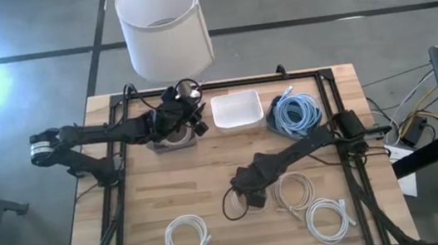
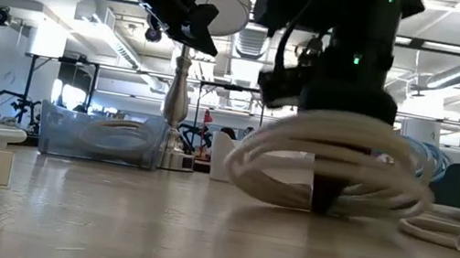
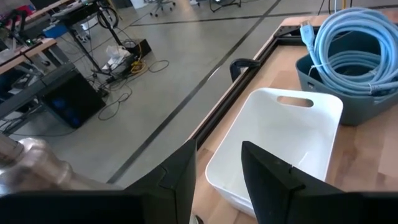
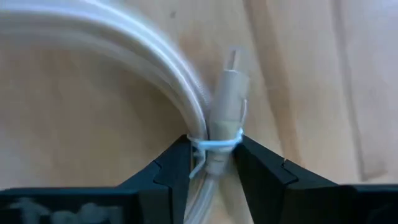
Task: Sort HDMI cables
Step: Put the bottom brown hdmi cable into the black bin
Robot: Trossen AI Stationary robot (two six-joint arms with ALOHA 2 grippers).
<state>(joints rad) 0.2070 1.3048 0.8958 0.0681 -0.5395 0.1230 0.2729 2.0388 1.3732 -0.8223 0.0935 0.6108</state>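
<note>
right gripper (image 4: 211,163) clenched on beige cable coil (image 1: 293,190), lower right | lift straight, keep the tie pinched | left gripper (image 3: 217,180) released, upper centre

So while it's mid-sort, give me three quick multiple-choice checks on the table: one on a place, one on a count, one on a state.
1. Where are the light blue cables?
A. in the white bin
B. in the grey-blue bin
C. loose on the table

2. How many white coils lie on the table?
A. two
B. none
C. five

3. What is the right gripper doing?
A. hanging open above the lamp
B. lifting the white bin
C. gripping a beige coil

Answers:
1 B: the light blue cables fill the grey-blue bin, beside the empty white bin.
2 A: the white coils lie at the near edge.
3 C: the right gripper pinches the beige coil at its tie; the left gripper waits open by the white bin.
</note>
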